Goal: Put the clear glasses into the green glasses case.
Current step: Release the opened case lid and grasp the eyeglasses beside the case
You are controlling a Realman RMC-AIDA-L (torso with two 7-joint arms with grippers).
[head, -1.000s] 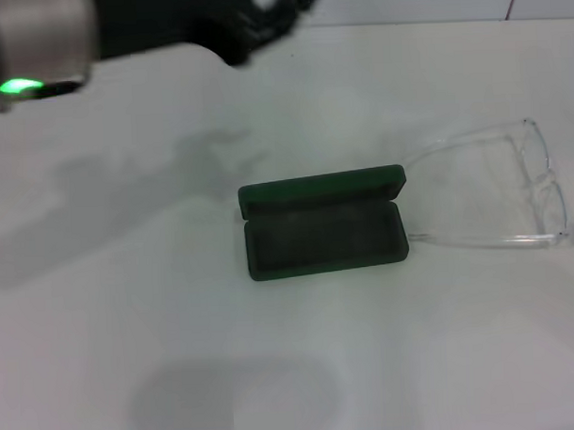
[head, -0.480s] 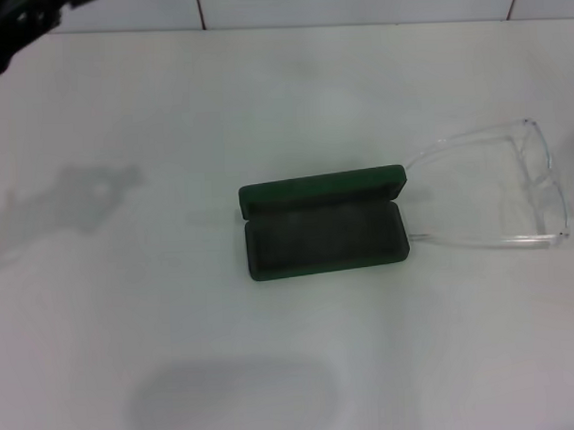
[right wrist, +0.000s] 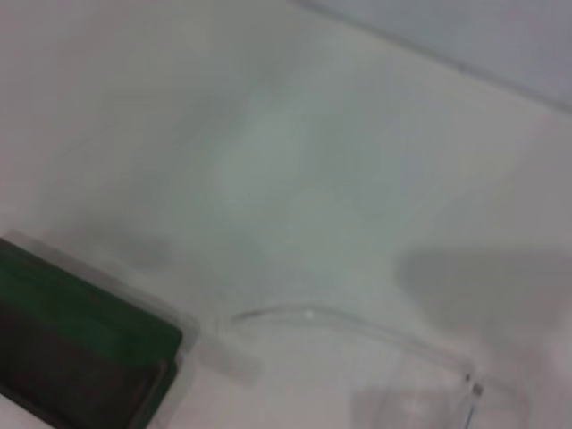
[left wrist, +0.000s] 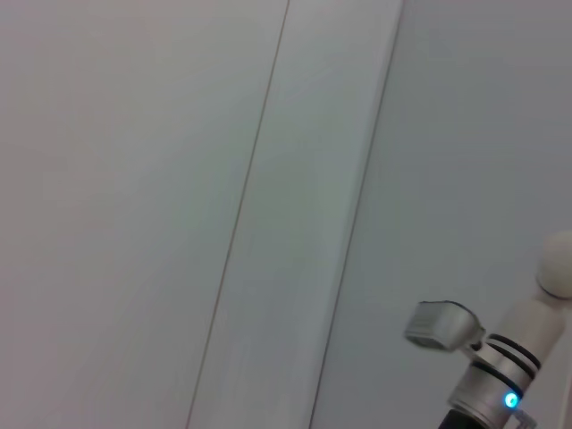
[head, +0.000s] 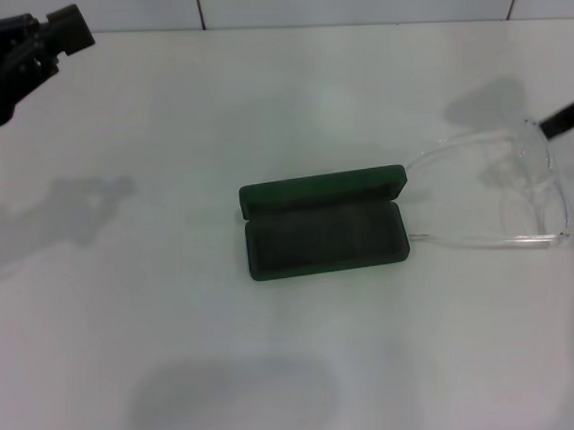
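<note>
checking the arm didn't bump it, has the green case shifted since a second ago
No. The green glasses case lies open at the same spot on the table, its right end still beside the arms of the clear glasses.

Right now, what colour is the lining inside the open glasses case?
Dark grey, inside the green glasses case; the head view shows it best.

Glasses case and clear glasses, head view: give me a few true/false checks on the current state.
1. The green glasses case lies open. True.
2. The clear glasses are inside the case. False: they lie on the table, on the case's right, arms unfolded.
3. The left claw hovers over the case. False: it is at the table's far left corner.
4. The case is empty. True: only dark lining shows.
5. The right claw grips the glasses. False: only its tip shows, at the right edge.
</note>
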